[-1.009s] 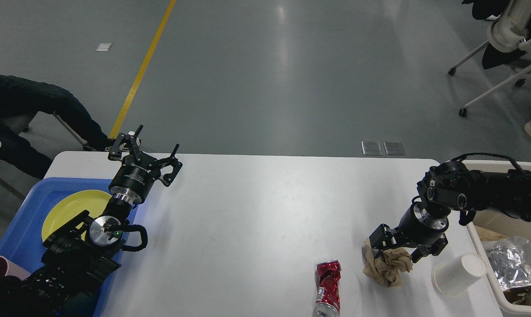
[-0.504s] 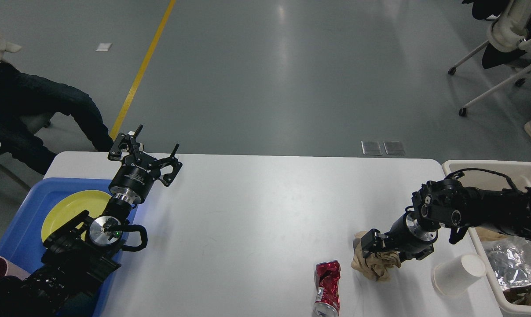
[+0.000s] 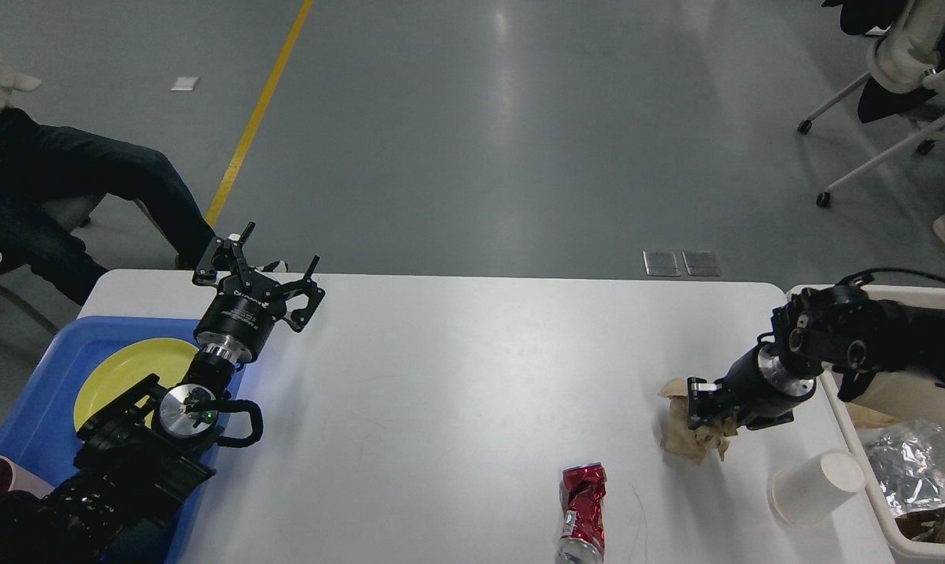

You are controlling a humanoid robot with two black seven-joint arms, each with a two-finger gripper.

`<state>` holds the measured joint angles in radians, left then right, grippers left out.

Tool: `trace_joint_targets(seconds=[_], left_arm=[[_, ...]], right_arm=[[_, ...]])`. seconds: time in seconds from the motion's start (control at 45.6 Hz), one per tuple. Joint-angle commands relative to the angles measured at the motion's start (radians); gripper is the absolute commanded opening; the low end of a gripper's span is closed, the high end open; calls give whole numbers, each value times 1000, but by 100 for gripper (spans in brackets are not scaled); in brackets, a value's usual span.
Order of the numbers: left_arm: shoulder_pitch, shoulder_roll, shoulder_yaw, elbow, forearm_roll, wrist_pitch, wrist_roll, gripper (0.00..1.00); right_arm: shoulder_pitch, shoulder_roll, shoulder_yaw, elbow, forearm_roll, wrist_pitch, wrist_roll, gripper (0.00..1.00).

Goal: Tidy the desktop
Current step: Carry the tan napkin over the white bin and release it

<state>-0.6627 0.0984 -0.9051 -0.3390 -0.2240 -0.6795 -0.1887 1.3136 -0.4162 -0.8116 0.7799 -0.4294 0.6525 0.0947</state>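
While both arms sit over it, the scene reads as follows.
Desktop: the large white rectangular surface (image 3: pixel 456 392) with rounded corners fills the lower half of the view; its long axis runs left to right, its far edge facing the grey floor.
Left gripper: the black left gripper (image 3: pixel 257 270) hangs over the far left corner, fingers spread apart and pointing away, holding nothing.
Right gripper: the black right gripper (image 3: pixel 704 415) points left and down at the right side of the surface, fingers clamped on a crumpled brown paper wad (image 3: pixel 685 431).
Can: a crushed red metal drink can (image 3: pixel 582 509) lies near the front edge, left of the paper wad, its length running front to back.
Cup: a white paper cup (image 3: pixel 816 486) stands upside down near the right edge.
Tray: a blue plastic tray (image 3: pixel 41 392) at the left end holds a round yellow plate (image 3: pixel 120 372).
Bin: a beige plastic bin (image 3: pixel 863 462) stands just beside the right end, with crinkled clear wrapping (image 3: pixel 910 466) inside.
Room: glossy grey floor (image 3: pixel 472 133) with a yellow line (image 3: pixel 261 110); a white wheeled office chair (image 3: pixel 903 86) at far right; a seated person's dark-trousered legs (image 3: pixel 73 184) at far left.
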Motion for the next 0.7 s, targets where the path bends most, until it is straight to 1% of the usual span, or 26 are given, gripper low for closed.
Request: trace_joint_targets(seconds=[0.0, 0.197, 0.329, 0.417, 0.482, 0.548, 0.614, 0.68], left_arm=[[0, 1, 0, 2, 0, 0, 0, 96], [0, 1, 0, 0, 0, 0, 0, 96], [0, -2, 0, 0, 0, 0, 0, 96], [0, 1, 0, 0, 0, 0, 0, 96], [-2, -2, 0, 0, 0, 0, 0, 96], [0, -2, 0, 0, 0, 0, 0, 96], [-2, -2, 0, 0, 0, 0, 0, 96], [-2, -2, 0, 0, 0, 0, 0, 96]], right_arm=[[119, -90, 0, 44, 0, 74, 0, 0], [375, -269, -3, 133, 0, 205, 2, 0], [507, -343, -4, 136, 0, 297, 2, 0], [536, -363, -6, 125, 0, 305, 0, 0], [520, -363, -17, 96, -5, 282, 0, 0], [475, -363, -26, 35, -2, 227, 0, 0], [351, -362, -12, -37, 1, 139, 0, 0], [213, -362, 2, -120, 1, 18, 0, 0]])
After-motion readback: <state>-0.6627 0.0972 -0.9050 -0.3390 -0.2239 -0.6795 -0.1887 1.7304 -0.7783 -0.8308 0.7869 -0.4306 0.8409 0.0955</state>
